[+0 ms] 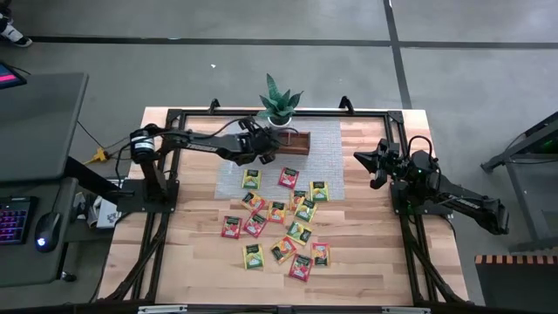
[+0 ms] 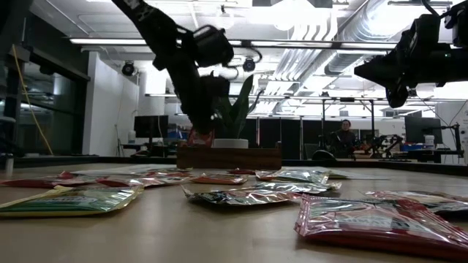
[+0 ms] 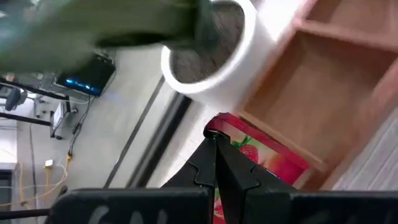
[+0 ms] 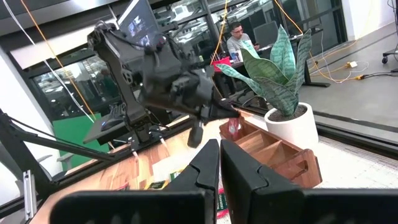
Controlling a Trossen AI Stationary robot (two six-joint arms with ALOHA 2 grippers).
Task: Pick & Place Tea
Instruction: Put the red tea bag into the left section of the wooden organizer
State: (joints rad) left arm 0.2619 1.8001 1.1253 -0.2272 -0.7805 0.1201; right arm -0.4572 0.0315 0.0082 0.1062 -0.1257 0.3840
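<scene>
left pincer [image 3: 216,138] clamped on red tea packet [image 3: 264,158] over tray [image 1: 295,142]

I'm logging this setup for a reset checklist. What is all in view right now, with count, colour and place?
Tea packets: many, red, orange, yellow and green, scattered mid-table.
Held tea packet: one, red, in the left pincer at the tray's end.
Tray: one, brown wood, far side of the table.
Potted plant: one, green in a white pot, behind the tray.
Mat: one, pale grey, under the tray.
Table: one, light wood.
People: two, seated in the room beyond.
Left pincer: shut on the red packet.
Right pincer: shut, raised at the table's right edge.
</scene>
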